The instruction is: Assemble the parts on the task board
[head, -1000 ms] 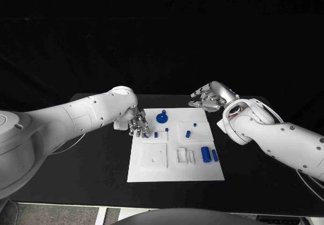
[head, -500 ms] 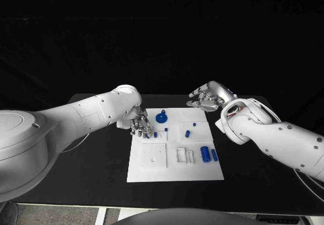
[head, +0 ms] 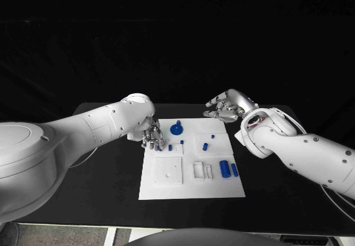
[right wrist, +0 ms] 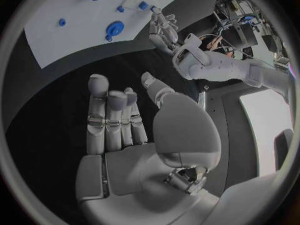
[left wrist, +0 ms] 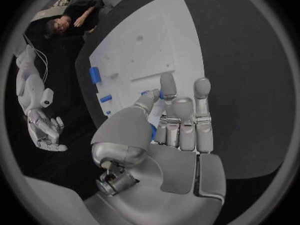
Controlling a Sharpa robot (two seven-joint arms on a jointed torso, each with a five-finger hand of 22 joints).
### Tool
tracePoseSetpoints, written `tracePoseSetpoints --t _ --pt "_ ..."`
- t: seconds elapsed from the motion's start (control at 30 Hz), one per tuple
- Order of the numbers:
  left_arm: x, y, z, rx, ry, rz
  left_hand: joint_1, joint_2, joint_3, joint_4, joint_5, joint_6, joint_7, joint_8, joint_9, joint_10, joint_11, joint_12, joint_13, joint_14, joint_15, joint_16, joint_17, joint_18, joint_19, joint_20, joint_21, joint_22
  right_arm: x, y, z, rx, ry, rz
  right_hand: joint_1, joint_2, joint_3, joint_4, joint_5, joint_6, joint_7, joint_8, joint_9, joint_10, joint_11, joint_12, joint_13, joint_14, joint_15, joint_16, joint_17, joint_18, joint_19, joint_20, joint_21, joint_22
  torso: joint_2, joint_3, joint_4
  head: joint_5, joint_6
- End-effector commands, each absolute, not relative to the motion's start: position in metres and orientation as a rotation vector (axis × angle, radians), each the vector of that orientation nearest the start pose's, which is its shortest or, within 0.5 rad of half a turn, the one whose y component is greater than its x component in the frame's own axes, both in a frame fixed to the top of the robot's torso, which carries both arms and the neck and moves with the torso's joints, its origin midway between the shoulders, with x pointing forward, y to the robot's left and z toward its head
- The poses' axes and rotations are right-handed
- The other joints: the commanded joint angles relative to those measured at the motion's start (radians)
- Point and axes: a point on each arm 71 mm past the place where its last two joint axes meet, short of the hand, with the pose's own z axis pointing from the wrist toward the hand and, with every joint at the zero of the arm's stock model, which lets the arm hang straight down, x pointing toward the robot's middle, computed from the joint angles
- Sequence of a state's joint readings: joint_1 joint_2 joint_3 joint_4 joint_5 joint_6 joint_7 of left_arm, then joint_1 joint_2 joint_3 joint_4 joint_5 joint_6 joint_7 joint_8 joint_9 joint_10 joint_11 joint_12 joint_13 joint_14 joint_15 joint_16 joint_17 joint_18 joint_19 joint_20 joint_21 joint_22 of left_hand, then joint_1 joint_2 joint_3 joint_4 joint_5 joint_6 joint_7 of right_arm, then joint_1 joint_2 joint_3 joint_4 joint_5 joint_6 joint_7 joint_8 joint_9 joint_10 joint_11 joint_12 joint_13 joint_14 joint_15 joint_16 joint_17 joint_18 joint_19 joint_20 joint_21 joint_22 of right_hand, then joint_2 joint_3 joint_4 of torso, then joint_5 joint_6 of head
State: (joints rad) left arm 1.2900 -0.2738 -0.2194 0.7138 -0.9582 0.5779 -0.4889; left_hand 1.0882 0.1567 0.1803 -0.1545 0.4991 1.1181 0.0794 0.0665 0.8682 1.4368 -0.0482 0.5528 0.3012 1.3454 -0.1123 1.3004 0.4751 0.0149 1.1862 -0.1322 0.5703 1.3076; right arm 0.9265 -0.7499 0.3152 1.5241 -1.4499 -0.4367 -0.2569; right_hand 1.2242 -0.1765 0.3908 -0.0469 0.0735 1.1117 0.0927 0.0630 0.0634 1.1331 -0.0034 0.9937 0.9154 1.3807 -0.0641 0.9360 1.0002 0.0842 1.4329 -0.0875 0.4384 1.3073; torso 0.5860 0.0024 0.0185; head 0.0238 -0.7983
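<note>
the left hand (head: pixel 152 137) hangs with fingers pointing down and close together, pinching something small and blue against the thumb, while the right hand (head: pixel 229 107) is raised farther back, fingers loosely curled, holding nothing.

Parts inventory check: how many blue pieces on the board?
8 visible: disc; four small pegs centrally; two cylinders near-right; one by the left hand. Others may be hidden beneath it.

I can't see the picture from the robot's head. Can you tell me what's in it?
The robot's left hand reaches down to small blue parts at the far left of a white task board on a black table. Its right hand hovers, holding nothing, past the board's far right corner.
</note>
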Motion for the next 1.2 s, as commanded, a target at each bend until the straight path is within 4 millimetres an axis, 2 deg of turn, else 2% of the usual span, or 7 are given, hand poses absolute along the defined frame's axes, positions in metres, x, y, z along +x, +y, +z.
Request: tracePoseSetpoints --t 0.03,0.63,1.2 --pt "0.57 0.157 -0.265 -0.065 2.652 -0.093 0.011 -0.001 0.135 -0.128 0.008 0.069 -0.065 0.002 0.002 0.006 -0.003 0.004 0.001 0.006 -0.004 0.005 0.0 0.011 -0.006 -0.002 0.005 0.02 0.488 -0.181 -0.183 0.232 1.538 0.712 0.0 0.006 0.003 0.003 0.002 0.001 0.0 -0.001 0.0 -0.006 0.001 0.003 -0.001 -0.008 0.001 0.002 -0.001 0.015 -0.001 0.007 0.001 0.042 -0.001 -0.001 0.0014 0.0 -0.002" --pt "0.569 0.154 -0.27 -0.095 2.624 -0.101 0.009 0.001 0.137 -0.128 0.006 0.068 -0.065 0.001 0.004 0.009 -0.003 0.003 0.001 0.009 -0.006 0.003 0.003 0.011 -0.003 -0.003 0.005 0.02 0.487 -0.18 -0.183 0.23 1.538 0.713 0.001 0.006 0.005 0.002 0.002 0.001 0.0 -0.001 0.0 -0.006 0.002 0.003 -0.001 -0.008 0.001 0.001 -0.002 0.015 -0.002 0.007 0.0 0.042 -0.002 0.0 0.0017 -0.001 -0.008" --pt "0.564 0.148 -0.271 -0.065 2.649 -0.114 0.01 0.0 0.137 -0.128 0.005 0.068 -0.065 0.001 0.002 0.009 -0.003 0.001 0.0 0.01 -0.006 0.002 0.005 0.011 -0.003 -0.003 0.006 0.02 0.487 -0.18 -0.183 0.23 1.539 0.712 0.001 0.006 0.005 0.002 0.002 0.001 0.0 -0.001 0.0 -0.006 0.002 0.003 -0.001 -0.008 0.001 0.001 -0.002 0.015 -0.002 0.007 0.0 0.042 -0.002 0.0002 0.0018 -0.002 -0.007"
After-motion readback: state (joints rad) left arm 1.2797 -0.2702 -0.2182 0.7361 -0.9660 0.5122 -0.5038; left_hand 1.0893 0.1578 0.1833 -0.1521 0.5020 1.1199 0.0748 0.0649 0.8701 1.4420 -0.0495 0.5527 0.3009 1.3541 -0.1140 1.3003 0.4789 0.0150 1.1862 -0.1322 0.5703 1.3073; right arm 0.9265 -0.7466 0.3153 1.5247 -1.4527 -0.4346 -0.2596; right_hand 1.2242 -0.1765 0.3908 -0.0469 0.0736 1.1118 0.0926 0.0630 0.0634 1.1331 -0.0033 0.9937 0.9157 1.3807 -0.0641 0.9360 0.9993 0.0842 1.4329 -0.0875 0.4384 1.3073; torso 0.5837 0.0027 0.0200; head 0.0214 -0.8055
